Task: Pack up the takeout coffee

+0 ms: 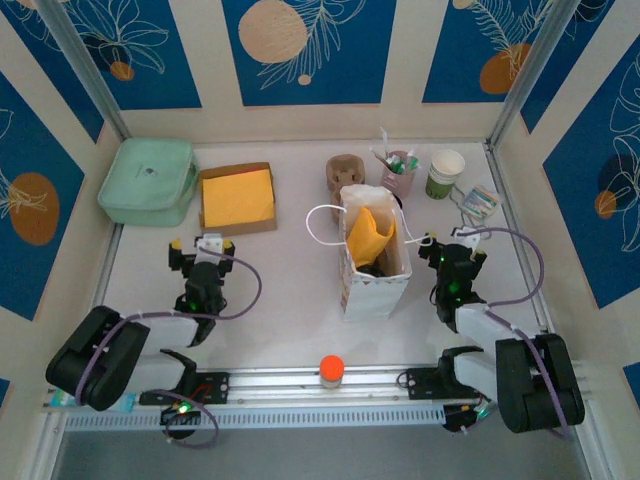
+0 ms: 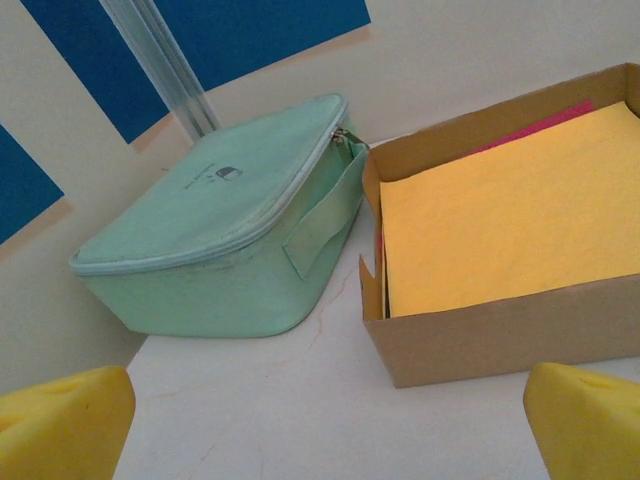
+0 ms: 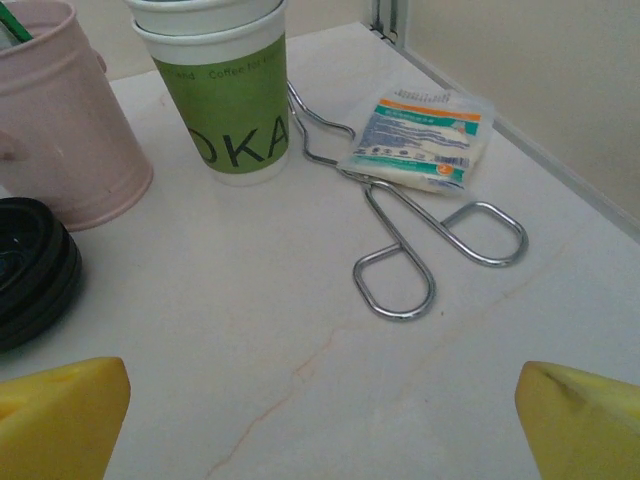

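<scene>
A round black lid (image 3: 28, 270) at the left edge of the right wrist view belongs to the takeout coffee; no cup is under it. It stands just in front of the pink cup (image 3: 55, 120). My right gripper (image 3: 320, 425) is open over bare table, to the right of the lid and short of it, with nothing between its yellow fingertips (image 3: 60, 415). The white paper bag (image 1: 375, 262) stands open in the middle of the table with a yellow napkin in it; the right gripper (image 1: 455, 250) is just right of it. My left gripper (image 1: 203, 248) is open, facing the mint case and the box.
A lidless green-and-white cup (image 3: 215, 95), wire tongs (image 3: 400, 250) and a small packet (image 3: 420, 135) lie ahead of the right gripper. A mint zip case (image 2: 215, 235) and a cardboard box of yellow napkins (image 2: 500, 240) sit ahead of the left. A brown cup carrier (image 1: 345, 172) stands behind the bag.
</scene>
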Available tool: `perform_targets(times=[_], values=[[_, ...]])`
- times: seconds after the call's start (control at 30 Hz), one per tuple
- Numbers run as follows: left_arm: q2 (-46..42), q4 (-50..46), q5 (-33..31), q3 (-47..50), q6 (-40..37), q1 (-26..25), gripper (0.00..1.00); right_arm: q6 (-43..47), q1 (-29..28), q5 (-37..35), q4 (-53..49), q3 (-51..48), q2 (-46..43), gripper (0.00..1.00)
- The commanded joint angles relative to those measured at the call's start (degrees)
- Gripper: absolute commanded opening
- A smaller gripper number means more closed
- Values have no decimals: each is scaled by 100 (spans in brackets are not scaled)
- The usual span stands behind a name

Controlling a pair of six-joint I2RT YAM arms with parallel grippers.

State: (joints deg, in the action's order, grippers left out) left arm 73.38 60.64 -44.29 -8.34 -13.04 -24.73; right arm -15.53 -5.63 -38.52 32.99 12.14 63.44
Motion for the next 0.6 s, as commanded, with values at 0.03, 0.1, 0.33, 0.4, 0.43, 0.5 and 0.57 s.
perform_targets(times=[0.03, 0.1, 0.33, 0.4, 0.43, 0.5, 0.57], values=[[198, 718, 108, 63, -131, 100, 100, 200, -51, 3, 497, 173, 162, 100], [304, 920, 109, 74, -159, 118, 100, 235, -66, 11, 506, 218, 227, 100], [712, 1652, 112, 144, -239, 175, 100, 398, -111, 20, 772, 254, 433, 100], [866, 1954, 93, 181, -253, 192, 100, 452, -115, 29, 845, 270, 506, 100], [897, 1992, 82, 167, -262, 200, 100, 470, -131, 37, 870, 289, 535, 100], [922, 2003, 110, 157, -236, 224, 100, 539, -153, 42, 1010, 280, 607, 100], [923, 2002, 128, 157, -208, 259, 100, 576, -163, 46, 1057, 296, 657, 100]])
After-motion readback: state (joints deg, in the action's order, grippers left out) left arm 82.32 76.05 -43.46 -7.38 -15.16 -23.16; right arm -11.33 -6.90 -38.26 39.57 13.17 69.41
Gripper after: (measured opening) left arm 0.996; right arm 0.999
